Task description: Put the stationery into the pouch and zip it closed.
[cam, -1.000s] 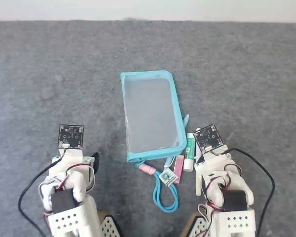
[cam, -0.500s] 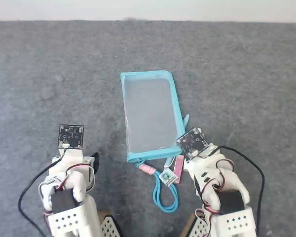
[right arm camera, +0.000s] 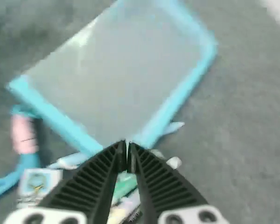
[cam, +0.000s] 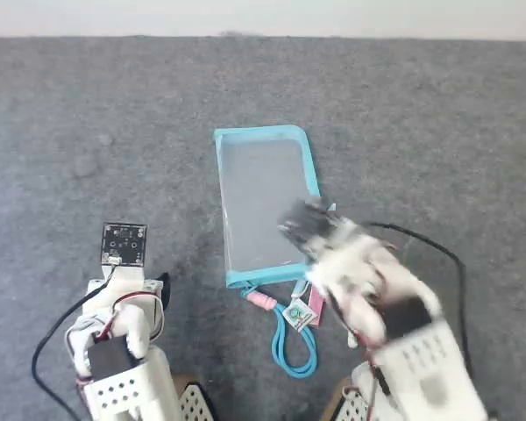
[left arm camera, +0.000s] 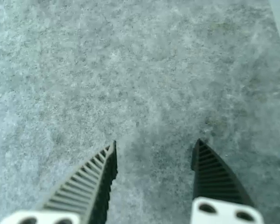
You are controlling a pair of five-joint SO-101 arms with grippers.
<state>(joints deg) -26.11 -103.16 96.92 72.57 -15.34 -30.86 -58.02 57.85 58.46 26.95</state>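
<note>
A clear pouch [cam: 265,202] with a blue edge lies flat in the middle of the grey carpet, also in the right wrist view [right arm camera: 116,70]. Its pink zip pull [cam: 261,299], blue strap loop [cam: 294,353] and small tag [cam: 298,314] trail from its near end. A pink stick [cam: 316,303] lies beside the tag. My right arm [cam: 359,281] hangs over the pouch's near right corner. My right gripper [right arm camera: 127,148] is shut with nothing in it, just above a green-and-white glue stick [right arm camera: 125,185] and a pale pen tip [right arm camera: 173,126]. My left gripper [left arm camera: 154,158] stands open over bare carpet.
The left arm [cam: 123,307] sits at the near left, well apart from the pouch. Grey carpet [cam: 114,132] stretches to a pale wall strip at the far edge. A black cable [cam: 438,250] loops beside the right arm.
The right arm has swung forward and to the left, from beside the glue stick to over the pouch's near right corner, covering the glue stick in the high view. The left arm has kept still.
</note>
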